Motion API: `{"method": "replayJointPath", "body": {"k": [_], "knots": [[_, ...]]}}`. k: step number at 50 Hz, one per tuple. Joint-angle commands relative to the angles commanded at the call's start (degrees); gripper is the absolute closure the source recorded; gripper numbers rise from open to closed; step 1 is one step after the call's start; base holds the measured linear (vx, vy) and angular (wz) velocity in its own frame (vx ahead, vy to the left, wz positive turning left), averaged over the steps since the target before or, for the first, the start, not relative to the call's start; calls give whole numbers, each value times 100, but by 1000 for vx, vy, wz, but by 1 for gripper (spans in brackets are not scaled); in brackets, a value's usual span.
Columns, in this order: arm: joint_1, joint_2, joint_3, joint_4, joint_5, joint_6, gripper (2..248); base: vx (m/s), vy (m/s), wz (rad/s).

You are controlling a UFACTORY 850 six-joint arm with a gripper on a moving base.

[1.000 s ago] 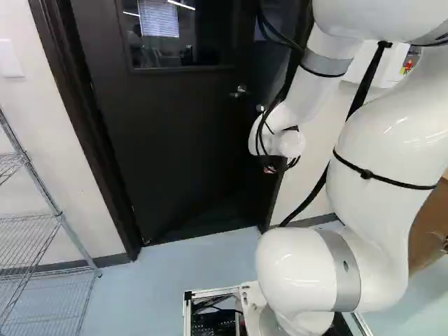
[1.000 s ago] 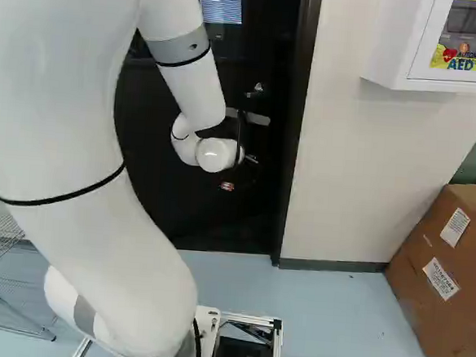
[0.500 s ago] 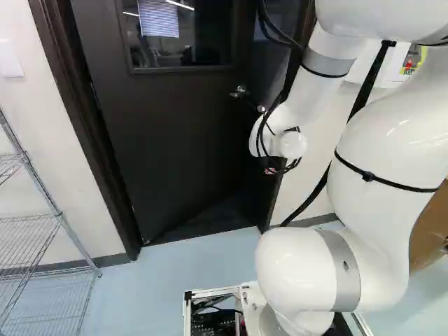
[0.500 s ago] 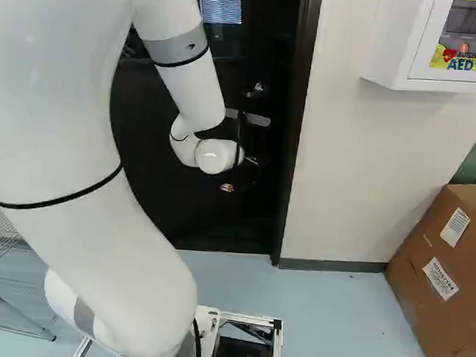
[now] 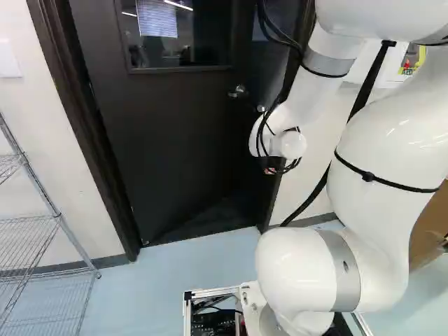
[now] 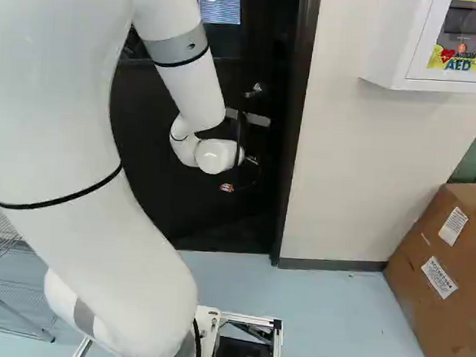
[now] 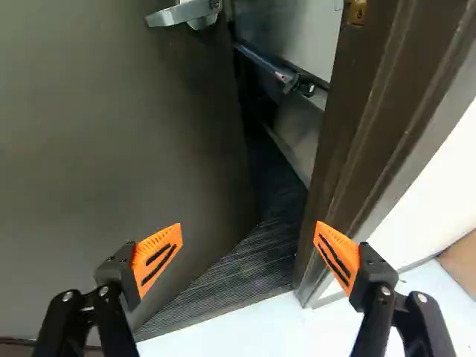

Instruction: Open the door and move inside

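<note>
My gripper [image 5: 271, 170] hangs low before the door's latch side in the left base view. In the wrist view the gripper [image 7: 248, 253] stands open, its orange pads wide apart with nothing between them. The dark door [image 5: 168, 140] is ajar, its free edge swung inward from the frame [image 7: 357, 126]. Through the gap a ribbed dark floor strip [image 7: 253, 253] shows. One finger overlaps the door, the other the frame; contact cannot be told. The silver lever handle [image 7: 186, 13] is ahead of the gripper, gripped by nothing.
A wire shelf [image 5: 59, 220] stands left of the doorway. Right of it, a white wall cabinet [image 6: 399, 43] hangs above a cardboard box [image 6: 440, 266]. Beyond the gap are a grey panel [image 7: 297, 141] and a dark bar [image 7: 268, 63].
The base has turned very slightly to the right, shifting the scene a little left in both base views. The arm shifted slightly against its lowest joint. The door stands ajar much as before.
</note>
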Motion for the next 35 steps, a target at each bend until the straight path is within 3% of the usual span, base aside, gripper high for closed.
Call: {"method": "replayJointPath", "body": {"k": [17,35], "knots": [[0,0,0,0,0,0,3,100,18,-30],[0,0,0,0,0,0,3,119,81,-30]]}}
